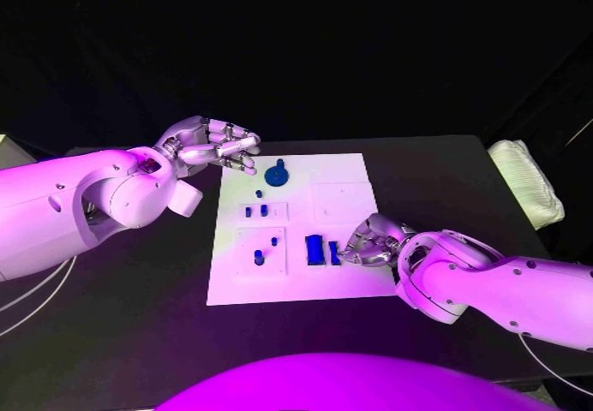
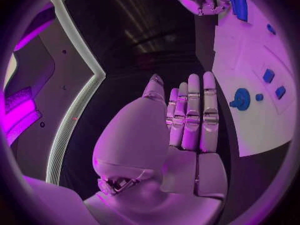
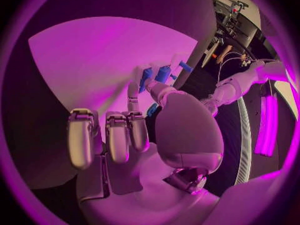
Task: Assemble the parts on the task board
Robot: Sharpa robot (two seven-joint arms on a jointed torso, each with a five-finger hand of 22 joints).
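The white task board (image 1: 324, 282) lies in the middle of the black table. A round blue part (image 1: 278, 175) sits near its far edge, small blue pegs (image 1: 257, 211) stand left of centre, and two blue blocks (image 1: 316, 249) stand near the right hand. My left hand (image 1: 217, 147) hovers by the board's far left corner with fingers straight and nothing in it; its wrist view shows the round part (image 2: 240, 97) beside the fingers (image 2: 190, 115). My right hand (image 1: 371, 241) hovers over the board, one finger and thumb reaching to the blue blocks (image 3: 147, 78); whether it pinches one is unclear.
A folded white cloth (image 1: 528, 193) lies at the table's right edge. A pale box corner (image 1: 8, 150) shows at the far left. Bare black table (image 1: 148, 334) stretches around the board on the near and left sides.
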